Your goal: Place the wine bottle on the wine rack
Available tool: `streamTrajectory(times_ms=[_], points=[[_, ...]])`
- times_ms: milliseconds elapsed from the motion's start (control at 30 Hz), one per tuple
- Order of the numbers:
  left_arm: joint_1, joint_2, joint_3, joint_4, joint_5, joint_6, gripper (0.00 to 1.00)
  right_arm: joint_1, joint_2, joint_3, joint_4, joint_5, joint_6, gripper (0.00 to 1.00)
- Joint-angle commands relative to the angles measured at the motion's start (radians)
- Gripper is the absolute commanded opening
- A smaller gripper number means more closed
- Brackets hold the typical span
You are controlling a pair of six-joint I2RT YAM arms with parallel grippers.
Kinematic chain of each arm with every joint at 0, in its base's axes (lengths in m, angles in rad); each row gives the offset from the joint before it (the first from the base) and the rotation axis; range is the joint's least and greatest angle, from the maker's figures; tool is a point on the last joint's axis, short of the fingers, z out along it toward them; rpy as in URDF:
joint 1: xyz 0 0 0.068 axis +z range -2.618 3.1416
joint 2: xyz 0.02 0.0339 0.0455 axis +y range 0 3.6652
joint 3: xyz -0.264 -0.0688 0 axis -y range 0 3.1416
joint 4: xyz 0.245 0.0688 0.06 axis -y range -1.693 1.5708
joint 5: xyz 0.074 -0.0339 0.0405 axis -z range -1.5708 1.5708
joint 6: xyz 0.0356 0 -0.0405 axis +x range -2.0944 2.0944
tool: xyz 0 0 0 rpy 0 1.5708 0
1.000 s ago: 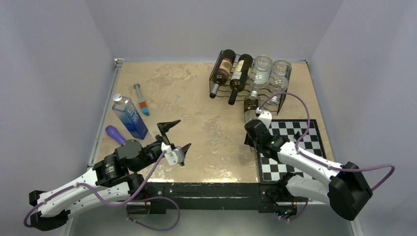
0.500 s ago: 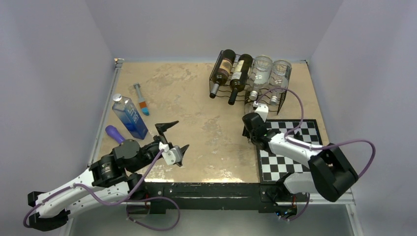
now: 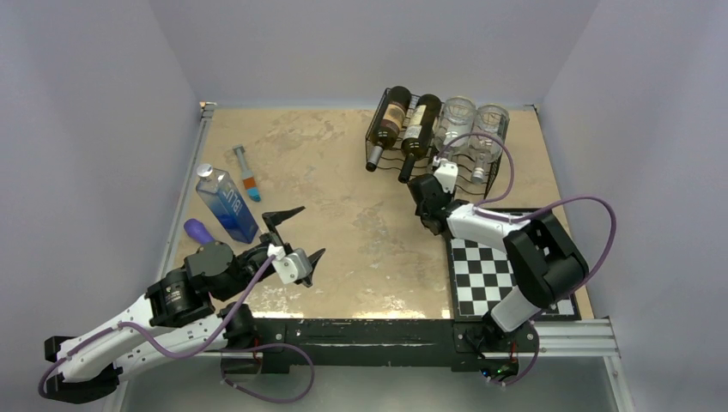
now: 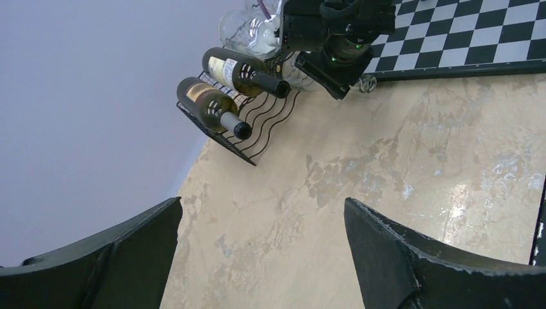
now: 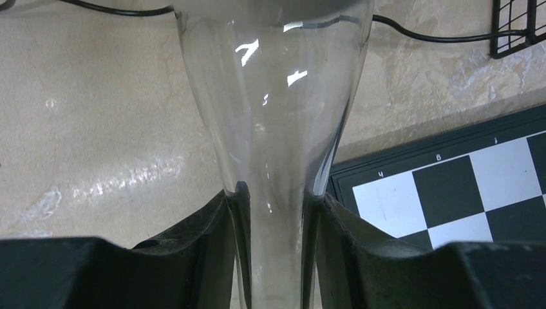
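On desk (image 3: 326, 172), wine rack (image 3: 385, 156) sits just ahead of R claw (image 5: 275, 193), which is clamped tight on neck of clear wine bottle (image 5: 270, 129), body sticking out fwd of its tips, while L claw (image 4: 263, 206) gapes wide, nothing in it.

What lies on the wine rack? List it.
Two dark bottles and two clear bottles on the wine rack. The right gripper, gripping the wine bottle, hides part of the rack.

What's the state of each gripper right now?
Left gripper: open, holding nothing.
Right gripper: shut on the neck of the wine bottle.
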Motion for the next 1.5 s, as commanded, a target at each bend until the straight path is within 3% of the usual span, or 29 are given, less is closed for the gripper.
streamTrajectory(times_ms=[0,167,233,567,667,733,1067,1167,1467], points=[[-0.002,-0.007,0.036,0.0,-0.021,-0.037,0.99,-0.021,-0.007,0.126,0.132,0.153,0.027,0.0],[-0.002,-0.002,0.036,0.0,-0.026,-0.034,0.99,-0.041,0.038,0.218,-0.016,0.141,0.068,0.0],[-0.002,-0.001,0.034,0.0,-0.025,-0.032,0.99,-0.049,0.056,0.258,-0.078,0.123,0.081,0.05],[-0.001,0.041,0.061,0.006,-0.015,0.021,0.98,-0.06,0.114,0.363,-0.211,0.044,0.057,0.56],[-0.002,0.054,0.064,0.014,-0.013,0.023,0.98,-0.06,0.113,0.373,-0.273,0.057,0.103,0.78],[-0.002,0.054,0.062,0.014,-0.007,0.019,0.98,-0.06,0.111,0.378,-0.314,0.065,0.135,0.85],[-0.002,0.051,0.072,0.005,-0.045,0.053,0.98,-0.06,0.065,0.358,-0.433,0.01,0.213,0.88],[-0.002,0.049,0.072,0.002,-0.045,0.053,0.98,-0.059,0.028,0.317,-0.442,-0.012,0.22,0.79],[-0.002,0.044,0.061,-0.019,-0.06,0.026,0.98,-0.059,0.014,0.234,-0.424,-0.127,0.2,0.66]])
